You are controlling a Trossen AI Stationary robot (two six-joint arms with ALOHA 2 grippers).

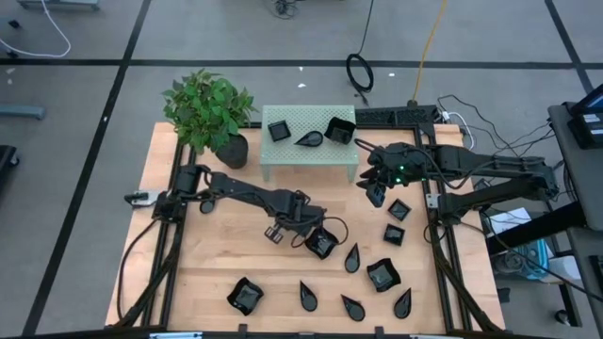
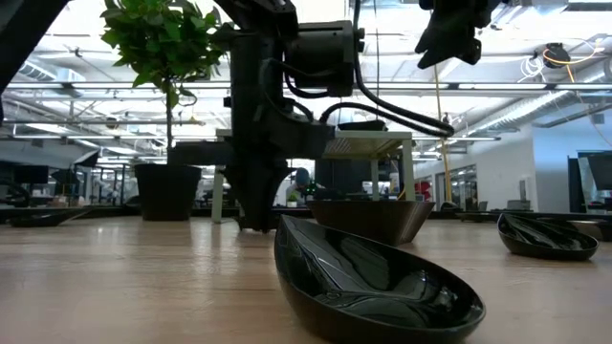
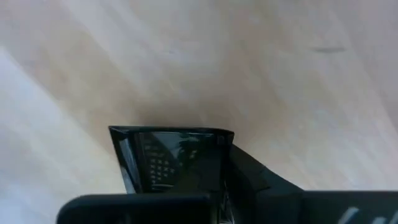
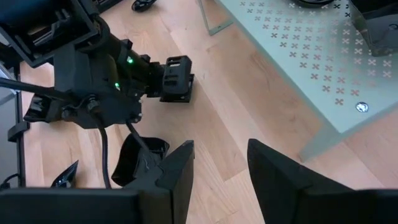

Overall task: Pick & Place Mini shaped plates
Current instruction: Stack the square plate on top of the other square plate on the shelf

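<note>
Small glossy black plates lie scattered on the wooden table, among them squares [image 1: 398,209], teardrops [image 1: 351,256] and wavy-edged ones [image 1: 382,275]. Three more sit on a pale green perforated stand [image 1: 309,155]. My left gripper [image 1: 311,235] is down at the table's middle, shut on a wavy-edged plate [image 1: 323,245]. That plate fills the bottom of the left wrist view [image 3: 171,158]. My right gripper [image 1: 375,193] hangs high beside the stand's right end. It is open and empty, with bare wood between its fingers [image 4: 217,168]. My left gripper comes down from above onto the plate's left rim [image 3: 186,186]. One finger looks inside the dish and one outside, though the fingers themselves hide the exact spot. In the low view the plate [image 2: 368,218] still seems to rest on the table.
A potted plant [image 1: 212,113] stands at the far left corner beside the stand. More plates lie along the near edge [image 1: 245,296] [image 1: 308,296] [image 1: 403,301]; one teardrop [image 2: 373,277] sits close before the low camera. Bare wood lies left of the left arm.
</note>
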